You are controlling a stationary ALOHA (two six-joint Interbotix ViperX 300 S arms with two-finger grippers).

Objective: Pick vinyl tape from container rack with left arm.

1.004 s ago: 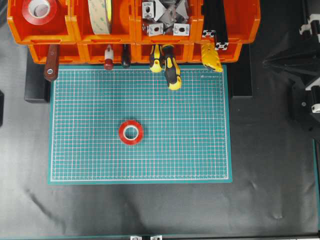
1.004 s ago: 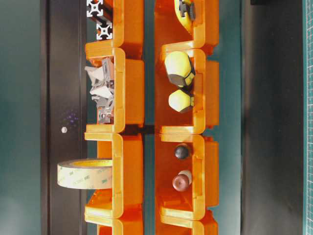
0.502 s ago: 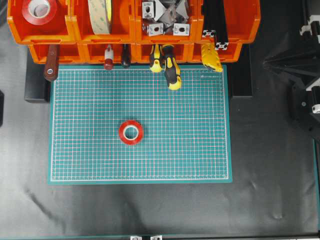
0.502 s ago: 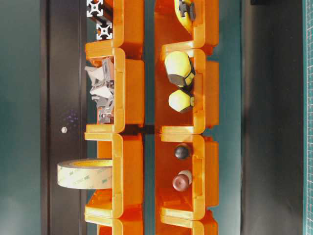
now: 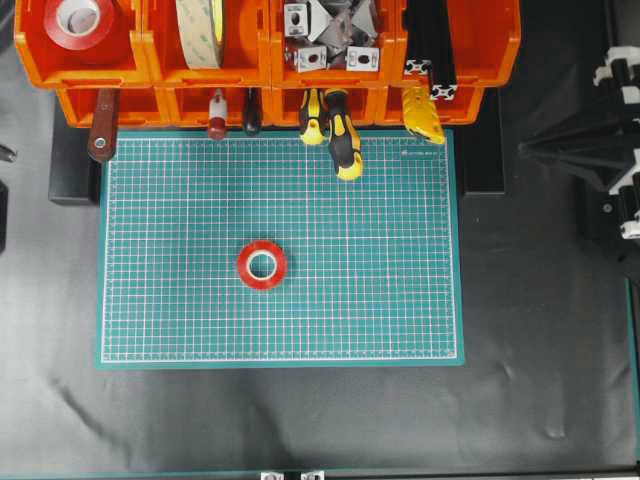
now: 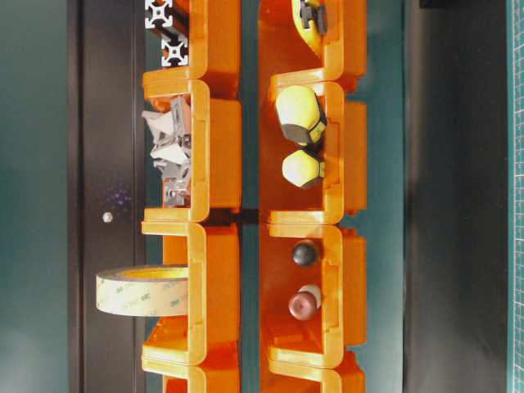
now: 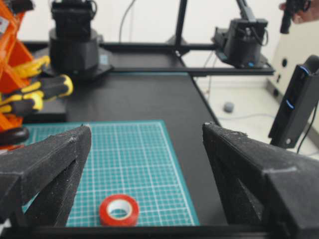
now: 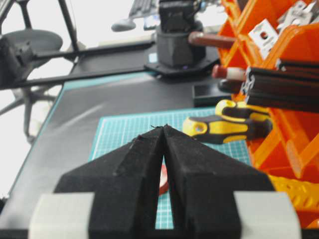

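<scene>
Step in hand, as judged: the end of the pick or its very start, and the views do not settle which. One small flat glossy red vinyl tape roll lies on the green gridded cutting mat, well in front of the two-tiered orange plastic container rack and clear of every bin. A second red roll of the same look sits in the rack's upper left-end bin. The left claw is released, fingers spread wide, nothing between them. It looks level across the black table, with the mat roll low in its view and not in contact. The right claw is clenched on nothing, parked off the rack's right end. If the bin roll is the target, the next move calls for carrying the spread left claw up to that end bin and descending over the ring's rim, clear of the bin walls. If the mat roll is the picked item, only withdrawal remains. Orientation: the mat roll lies flat, hole pointing straight up; being round, it has no long axis in plan. The bin roll also shows its open face upward.
</scene>
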